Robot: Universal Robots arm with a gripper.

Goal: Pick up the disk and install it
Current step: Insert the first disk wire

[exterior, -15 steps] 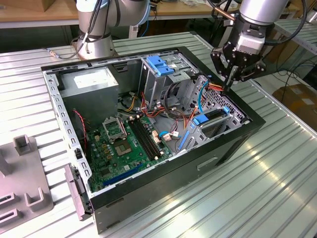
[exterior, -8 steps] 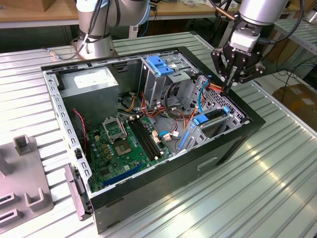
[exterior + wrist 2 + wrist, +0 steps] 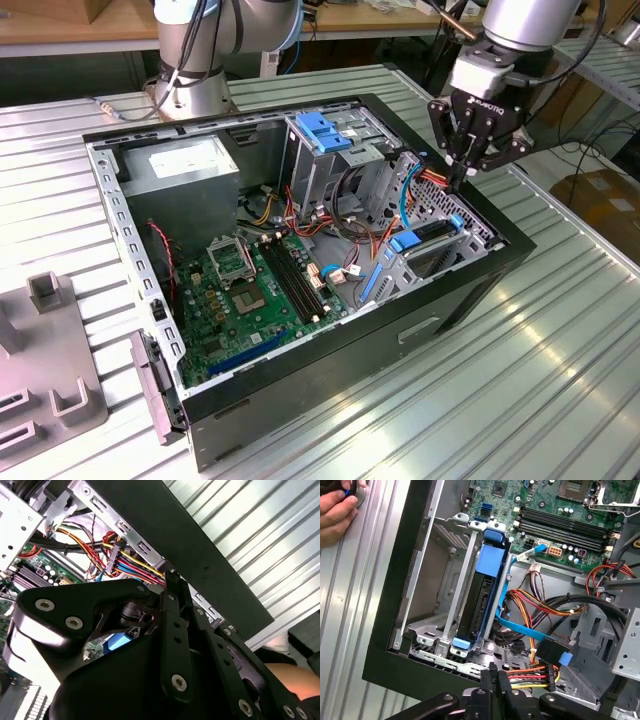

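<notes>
**Operator:** What is the tool doing?

**Spotter:** Your tool is hanging over the edge of the open computer case, with its fingers pointing down into it. In the first wrist view the fingertips are pressing flat against each other and gripping nothing.

**Operator:** Where is the disk sitting?

**Spotter:** The disk is sitting below your tool and a little beyond its fingertips. It is standing on its edge inside the grey drive cage in the case's corner, and your tool is not touching it.

**Operator:** Which way is it pointing?

**Spotter:** Its long axis is running straight away from your tool. One blue end tab is facing the case wall under your fingertips. The opposite end is pointing out toward the motherboard. The blue rails are running along the long sides, and the black body is showing between them.

**Operator:** What is lying closest to the tool?

**Spotter:** A wire bundle of red, yellow and orange leads is ending in a black plug just beside your fingertips, nearer than the disk. A thin blue cable is curving between that bundle and the disk. A person's hand is resting on the ribbed metal counter outside the case wall, well apart from your tool.
</notes>
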